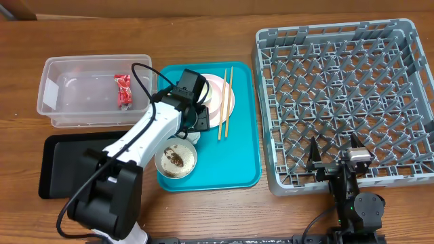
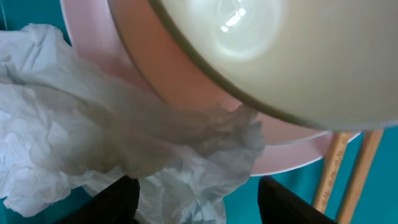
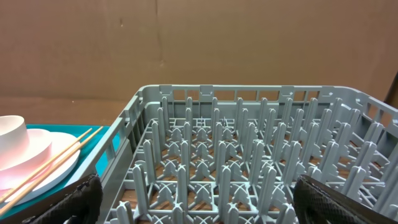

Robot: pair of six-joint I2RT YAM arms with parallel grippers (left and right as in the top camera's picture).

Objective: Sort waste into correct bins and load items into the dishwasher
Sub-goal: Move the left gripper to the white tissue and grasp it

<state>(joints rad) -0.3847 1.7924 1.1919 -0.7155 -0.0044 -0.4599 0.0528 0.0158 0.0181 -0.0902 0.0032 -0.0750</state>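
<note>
In the left wrist view a crumpled white napkin (image 2: pixel 93 143) lies on the teal tray against the rim of the pink plate (image 2: pixel 292 146). My left gripper (image 2: pixel 199 202) is open, its fingers either side of the napkin's lower part. A pink bowl (image 2: pixel 168 68) with a white cup (image 2: pixel 261 50) stands on the plate. Two chopsticks (image 1: pixel 225 102) lie across the plate's right side. A grey bowl with brown scraps (image 1: pixel 175 160) sits at the tray's front. The red wrapper (image 1: pixel 123 90) lies in the clear tub (image 1: pixel 61 74). My right gripper (image 1: pixel 334 152) is open and empty over the grey dish rack (image 1: pixel 339 74).
The black tray (image 1: pixel 57 166) lies at the front left, beside the teal tray (image 1: pixel 241 163). My left arm reaches from the front across the tray's left side. The rack's pegs (image 3: pixel 236 143) fill the right wrist view, with the plate stack (image 3: pixel 37 155) to its left.
</note>
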